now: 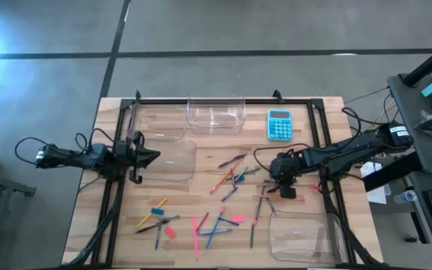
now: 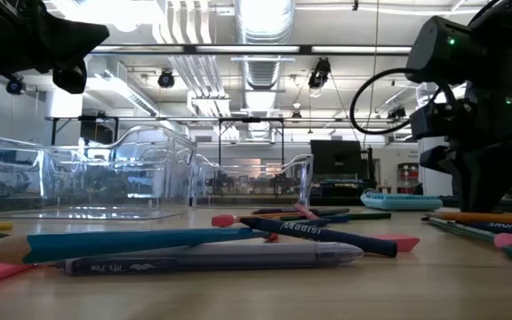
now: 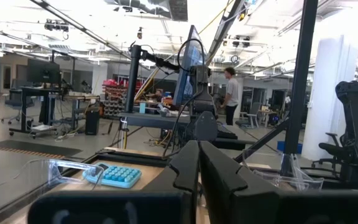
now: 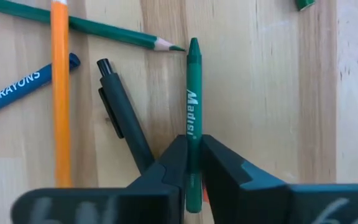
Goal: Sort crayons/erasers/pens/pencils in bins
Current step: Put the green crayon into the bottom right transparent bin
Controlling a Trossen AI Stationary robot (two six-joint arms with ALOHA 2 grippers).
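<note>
Pale wooden surface [image 1: 126, 225] on a grey concrete floor, open workshop hall beyond. Four clear bins: two along the far edge [image 1: 158, 122] [image 1: 216, 114], one just inside the left edge beside the left arm [image 1: 172, 159], one at the near right corner [image 1: 300, 234]. Turquoise calculator [image 1: 279, 124] near the far edge, right of the bins. Loose crayons, pens and pencils scattered across the middle and near half, with small pink erasers [image 1: 170, 232] towards the near edge.

Right pincer [image 4: 193, 163] down on the surface towards the right edge, just above the near right bin, clamped across a green crayon [image 4: 192, 99] lying flat, gripped low on the shank with the tip pointing away. Black pen [image 4: 124, 121] touching or almost touching the left finger; orange pencil [image 4: 60, 93] and green pencil [image 4: 98, 28] close by, apart from the grip. Left pincer [image 3: 197, 171] closed on nothing, hovering at the left edge.

Crayon: light, stiff, waxy under a paper wrap, probably brittle if squeezed hard or levered. Best taken mid-length across the wrapped part, where paper gives purchase. Off-centre hold likely to let it droop or swivel on lifting. Erasers: stubby, rubbery, grippy, forgiving; best pinched across the short sides.
</note>
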